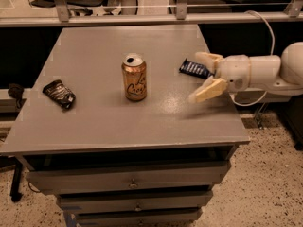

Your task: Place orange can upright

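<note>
The orange can stands upright near the middle of the grey table, its silver top facing up and dark cursive lettering on its side. My gripper is open and empty, well to the right of the can, over the table's right part. Its two cream fingers are spread apart. The white arm reaches in from the right edge of the view.
A blue candy bar wrapper lies on the table between the gripper's fingers. A small black-and-white snack bag lies at the table's left. Drawers are under the table top. A rail and chairs stand behind the table.
</note>
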Action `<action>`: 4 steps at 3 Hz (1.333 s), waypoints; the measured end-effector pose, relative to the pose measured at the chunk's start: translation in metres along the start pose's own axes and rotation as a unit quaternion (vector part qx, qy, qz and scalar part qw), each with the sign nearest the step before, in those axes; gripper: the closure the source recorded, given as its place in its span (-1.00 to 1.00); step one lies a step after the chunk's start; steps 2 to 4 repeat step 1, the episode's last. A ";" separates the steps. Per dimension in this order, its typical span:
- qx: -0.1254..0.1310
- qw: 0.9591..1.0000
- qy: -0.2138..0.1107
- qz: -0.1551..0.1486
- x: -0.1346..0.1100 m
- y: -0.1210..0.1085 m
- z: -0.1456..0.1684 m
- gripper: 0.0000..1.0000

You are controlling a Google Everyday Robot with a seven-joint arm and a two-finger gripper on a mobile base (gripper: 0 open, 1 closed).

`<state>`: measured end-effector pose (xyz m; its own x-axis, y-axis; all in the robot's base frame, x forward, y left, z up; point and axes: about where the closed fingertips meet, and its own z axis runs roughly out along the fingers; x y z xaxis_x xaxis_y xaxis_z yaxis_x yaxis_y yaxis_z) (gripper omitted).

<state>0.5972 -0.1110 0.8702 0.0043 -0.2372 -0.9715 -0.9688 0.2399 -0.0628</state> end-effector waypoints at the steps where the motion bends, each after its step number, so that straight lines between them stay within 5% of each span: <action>1: 0.007 1.000 0.005 -0.002 0.002 -0.005 -0.009 -1.00; 4: 0.007 1.000 0.005 -0.002 0.002 -0.005 -0.009 -1.00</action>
